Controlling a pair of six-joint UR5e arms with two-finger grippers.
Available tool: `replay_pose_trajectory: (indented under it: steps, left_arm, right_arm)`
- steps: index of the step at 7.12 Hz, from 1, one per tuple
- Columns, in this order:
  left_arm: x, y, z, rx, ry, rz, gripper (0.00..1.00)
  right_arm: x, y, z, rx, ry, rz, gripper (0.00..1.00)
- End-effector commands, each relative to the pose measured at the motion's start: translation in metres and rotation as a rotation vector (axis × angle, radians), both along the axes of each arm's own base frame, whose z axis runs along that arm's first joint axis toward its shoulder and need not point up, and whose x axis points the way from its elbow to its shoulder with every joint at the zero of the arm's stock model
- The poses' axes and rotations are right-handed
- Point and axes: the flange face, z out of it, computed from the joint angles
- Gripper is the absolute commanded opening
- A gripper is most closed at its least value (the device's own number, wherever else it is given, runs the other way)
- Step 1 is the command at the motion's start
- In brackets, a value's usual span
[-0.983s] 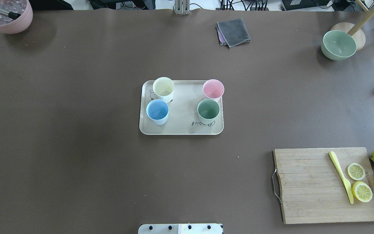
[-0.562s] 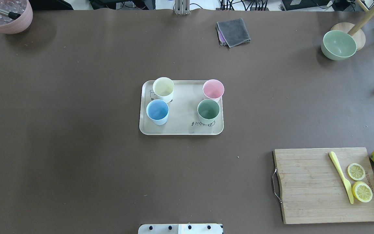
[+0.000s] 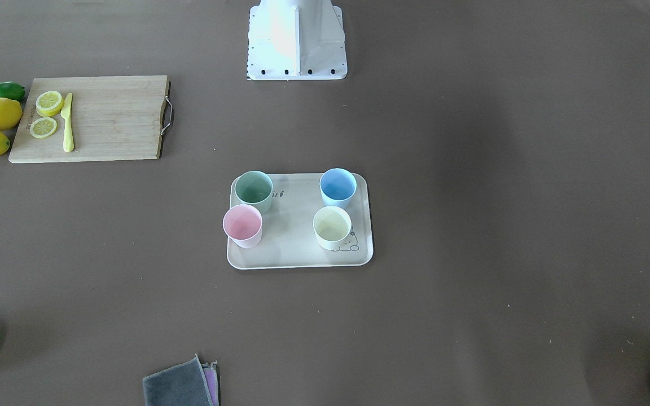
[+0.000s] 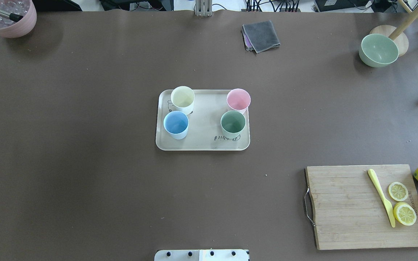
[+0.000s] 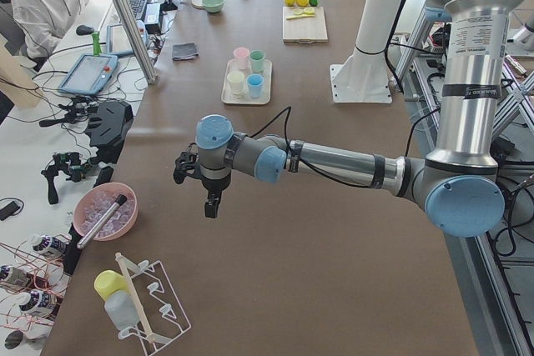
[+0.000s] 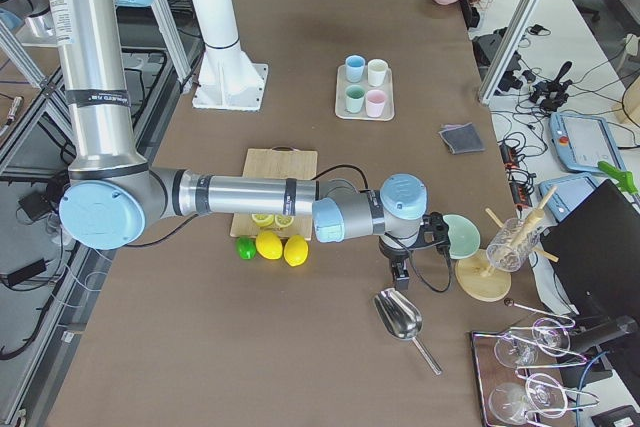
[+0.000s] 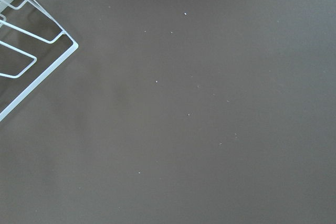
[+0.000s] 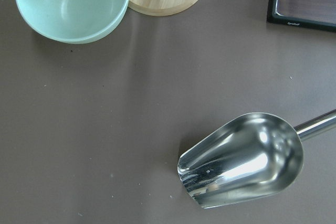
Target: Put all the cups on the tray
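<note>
All four cups are standing upright on the tray point(image 4: 203, 142), which is lying flat near the middle of the brown table point(image 4: 85, 163). In the overhead view the cream-yellow cup point(image 4: 182, 98) is sitting at the tray's far left corner with the light blue cup point(image 4: 176, 123) just beside it on the near side, while the pink cup point(image 4: 238, 99) is occupying the far right corner with the pale green cup point(image 4: 233, 122) just beside it, nearer the robot. The left gripper point(image 5: 210, 208) is hanging fingers-down over the table towards its left end, near a pink pot point(image 5: 104, 216) and well apart from the tray; its wrist camera is looking at table surface and the corner of a white wire rack point(image 7: 31, 51). The right gripper point(image 6: 400, 277) is hanging at the opposite end, also well apart from the tray, above the table between a metal scoop point(image 8: 241, 158) and a sage-green bowl point(image 8: 73, 3). Both claws are showing only in the side views, and their jaws are wide open.
</note>
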Motion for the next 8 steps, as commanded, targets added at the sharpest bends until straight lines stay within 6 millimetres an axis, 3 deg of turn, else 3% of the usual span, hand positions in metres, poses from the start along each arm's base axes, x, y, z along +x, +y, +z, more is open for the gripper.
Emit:
replay_pose_trajectory:
  steps: [1,4,8]
  left_arm:
    - [-0.007,-0.001,0.003,-0.007,-0.002,-0.014,0.98]
    - [-0.004,0.006,0.014,-0.02,-0.002,-0.003,0.98]
    - [-0.002,0.003,0.007,-0.001,0.0,0.001,0.98]
  right_arm:
    - [-0.001,0.0,-0.008,0.012,-0.007,0.002,1.0]
    - [-0.004,0.002,-0.007,0.014,-0.012,-0.012,1.0]
    - [-0.007,0.001,-0.015,0.02,-0.042,-0.015,1.0]
